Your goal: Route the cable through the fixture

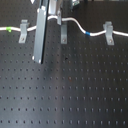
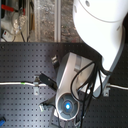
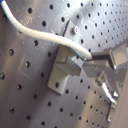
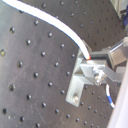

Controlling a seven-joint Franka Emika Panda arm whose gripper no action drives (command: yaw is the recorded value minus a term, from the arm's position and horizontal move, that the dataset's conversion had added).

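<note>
The white cable (image 1: 77, 24) runs across the back of the black board in the first exterior view. Its green band (image 1: 9, 29) is at the left and its blue band (image 1: 87, 34) is right of centre. The fixture (image 1: 63, 33) is the slim upright grey clip in the middle. My gripper (image 1: 52, 19) is shut on the cable just left of the fixture's top. In both wrist views the cable (image 3: 45, 34) (image 4: 60, 27) runs through my fingertips (image 3: 91, 57) (image 4: 91, 56), right above the fixture (image 3: 62, 74) (image 4: 81, 79). Whether the cable sits in its slot I cannot tell.
Two wider grey clips (image 1: 23, 31) (image 1: 108, 32) stand left and right of the fixture, and the cable passes at both. A long grey bar (image 1: 39, 37) hangs from the gripper over the board. In the second exterior view the arm (image 2: 75, 85) hides part of the board.
</note>
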